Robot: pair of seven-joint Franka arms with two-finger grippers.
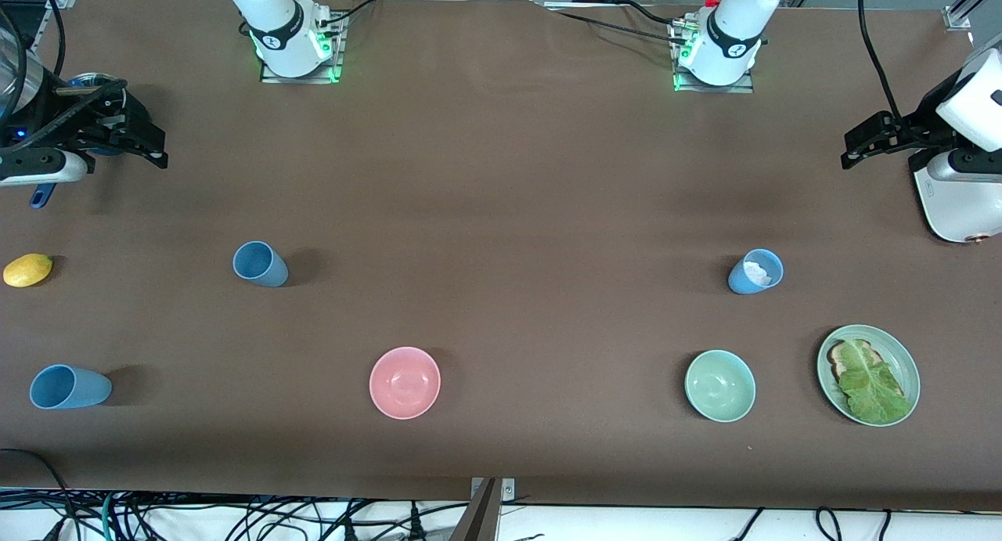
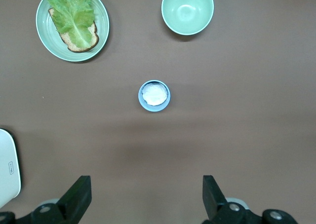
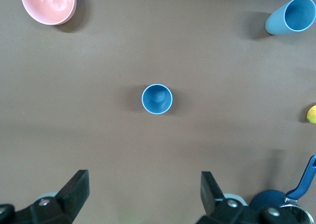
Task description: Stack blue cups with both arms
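Both arms hang high with fingers spread wide, gripping nothing: left gripper over the table at its own end, right gripper likewise. 3 blue cups stand apart: one toward the right arm's end, one nearer the front camera, one toward the left arm's end. Judged light, stiff, smooth plastic; pinch across the rim wall. The left wrist view plainly shows white filling in its cup.

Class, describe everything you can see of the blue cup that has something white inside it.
The blue cup is a small, plain light-blue tumbler, plastic-looking and handleless. It stands upright on the brown table toward the left arm's end, farther from the front camera than the green bowl. White stuff sits inside. Nothing else touches it.
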